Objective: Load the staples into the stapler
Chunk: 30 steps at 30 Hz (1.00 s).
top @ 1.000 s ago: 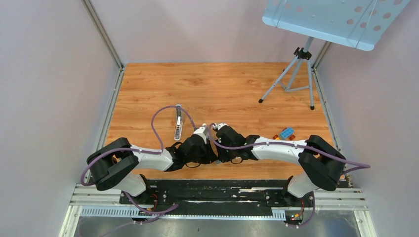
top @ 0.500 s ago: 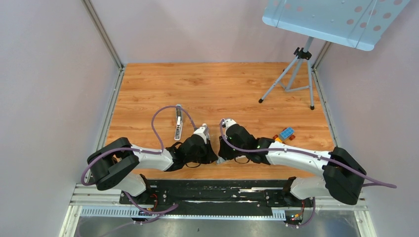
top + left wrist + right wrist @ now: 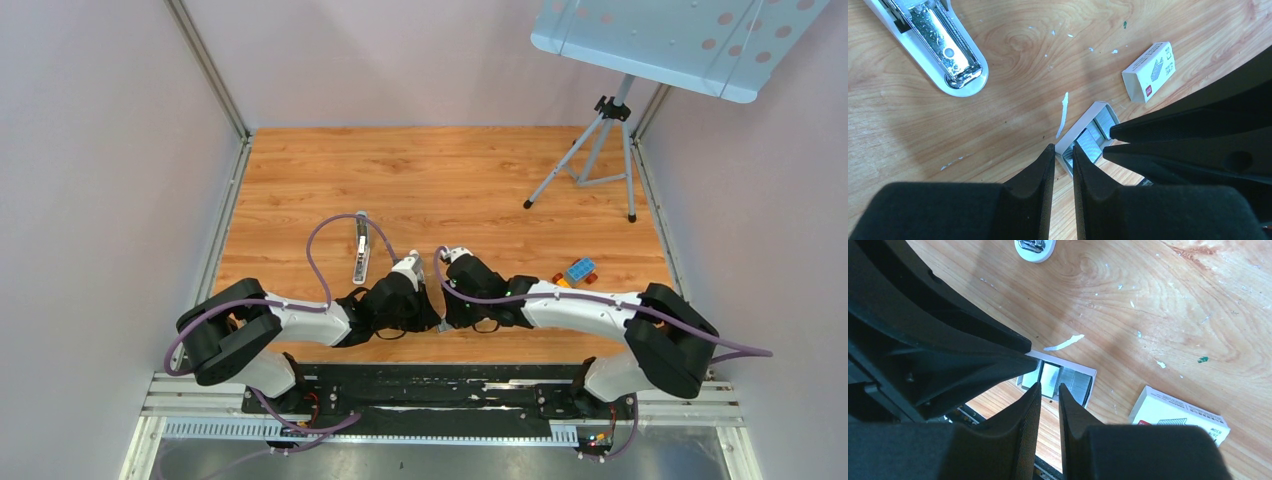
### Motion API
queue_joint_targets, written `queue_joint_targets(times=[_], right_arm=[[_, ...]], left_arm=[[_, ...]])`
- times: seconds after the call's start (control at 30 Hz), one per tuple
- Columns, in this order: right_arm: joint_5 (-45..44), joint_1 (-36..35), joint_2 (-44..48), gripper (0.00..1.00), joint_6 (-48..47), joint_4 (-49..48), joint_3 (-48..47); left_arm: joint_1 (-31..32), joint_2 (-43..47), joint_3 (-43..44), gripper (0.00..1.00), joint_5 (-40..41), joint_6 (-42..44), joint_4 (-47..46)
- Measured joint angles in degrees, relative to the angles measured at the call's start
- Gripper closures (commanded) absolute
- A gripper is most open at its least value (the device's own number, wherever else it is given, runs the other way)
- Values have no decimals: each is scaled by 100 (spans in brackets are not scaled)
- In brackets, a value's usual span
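the staples (image 3: pixel 1091 136) lay in their open tray (image 3: pixel 1068 363) on the table, near the stapler (image 3: pixel 943 47), which sat open and apparently unloaded. the right gripper (image 3: pixel 1049 386) had swung out, then edged back over the tray opposite the left gripper (image 3: pixel 1062 148). both were narrowed to a slit, with no telling whether either held anything. a pick looked close.

Stapler (image 3: pixel 360 255): white-and-silver, metal channel exposed, laid left of centre. Staples (image 3: pixel 1093 135): grey ribbed strips, kept in white tray (image 3: pixel 1074 126) by near edge.
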State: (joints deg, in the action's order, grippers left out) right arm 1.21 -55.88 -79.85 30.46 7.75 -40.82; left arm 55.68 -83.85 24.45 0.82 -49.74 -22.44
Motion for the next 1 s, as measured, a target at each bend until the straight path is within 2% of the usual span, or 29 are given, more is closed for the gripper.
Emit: queue_joint_targets(times=[1.0], right_arm=[[-374, -214, -568, 76, 203, 66, -302]], left_arm=[[0, 0, 0, 80, 0, 0, 0]])
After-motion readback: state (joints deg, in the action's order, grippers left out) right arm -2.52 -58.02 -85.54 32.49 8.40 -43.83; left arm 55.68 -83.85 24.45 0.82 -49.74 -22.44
